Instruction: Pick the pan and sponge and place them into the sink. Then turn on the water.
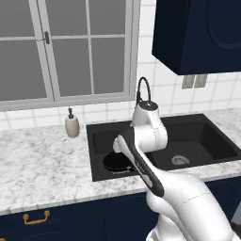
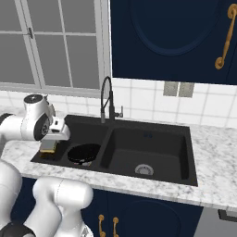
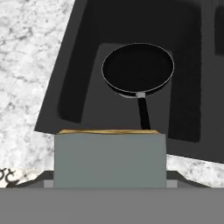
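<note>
**A:** Gripper [image 2: 49, 147] hangs over the front-left corner of the sink [image 2: 152, 127], jaws spread wide around the sponge [image 2: 48, 147], which we see held between them with its thin yellow edge showing along the top in the hand view.

**B:** Do we have the pan [image 3: 138, 68] placed already?

**A:** We do. It lies flat on the floor of the left basin, and in the hand view it sits straight ahead of the gripper, its long handle [image 3: 143, 111] pointing back toward us and ending near the sponge's edge.

**B:** So which way does the sponge go from here?

**A:** We judge it goes down and slightly forward, into the same left basin, toward the handle end of the pan. The sponge's long side runs across the handle's line.

**B:** And the water?

**A:** We see none running. The faucet [image 2: 108, 99] stands at the sink's back edge above the divider, to the gripper's right and behind it; the right basin with its drain [image 2: 144, 170] holds nothing. The soap dispenser [image 1: 72, 124] stands on the worktop by the sink's back-left corner, well apart from the work.
</note>
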Available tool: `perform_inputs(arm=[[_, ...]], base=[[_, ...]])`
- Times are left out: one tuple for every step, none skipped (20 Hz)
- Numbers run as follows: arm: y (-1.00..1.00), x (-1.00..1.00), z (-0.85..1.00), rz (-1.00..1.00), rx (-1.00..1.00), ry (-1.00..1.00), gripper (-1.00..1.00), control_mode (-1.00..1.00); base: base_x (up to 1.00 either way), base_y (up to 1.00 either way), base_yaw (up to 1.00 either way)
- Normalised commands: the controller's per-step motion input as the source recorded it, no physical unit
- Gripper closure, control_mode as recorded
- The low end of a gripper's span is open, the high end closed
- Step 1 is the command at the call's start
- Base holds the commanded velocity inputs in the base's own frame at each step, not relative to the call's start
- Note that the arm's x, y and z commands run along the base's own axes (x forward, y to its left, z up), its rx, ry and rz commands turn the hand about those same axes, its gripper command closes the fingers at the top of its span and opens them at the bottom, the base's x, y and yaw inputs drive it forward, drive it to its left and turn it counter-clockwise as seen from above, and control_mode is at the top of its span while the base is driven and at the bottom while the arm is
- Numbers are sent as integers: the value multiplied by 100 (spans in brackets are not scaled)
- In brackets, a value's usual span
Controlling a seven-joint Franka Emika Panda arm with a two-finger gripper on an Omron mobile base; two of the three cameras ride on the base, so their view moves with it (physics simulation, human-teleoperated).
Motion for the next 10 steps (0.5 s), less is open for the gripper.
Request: perform_inputs(arm=[[16, 98, -14, -9, 0, 0, 100, -100], [1, 78, -16, -10, 0, 0, 100, -100], [0, 65, -17, -11, 0, 0, 100, -100], [0, 66, -16, -11, 0, 4, 100, -100], [0, 79, -19, -11, 0, 11, 100, -100], [0, 81, -23, -12, 0, 13, 100, -100], [0, 76, -27, -13, 0, 12, 100, -100], [-3, 73, -32, -13, 0, 13, 100, -100], [-6, 72, -41, -13, 0, 10, 100, -100], [-6, 69, -47, -13, 0, 8, 100, -100]], base=[[0, 0, 0], [0, 0, 0], [0, 0, 0], [0, 0, 0], [0, 0, 0], [0, 0, 0], [0, 0, 0], [0, 0, 0], [0, 0, 0], [0, 0, 0]])
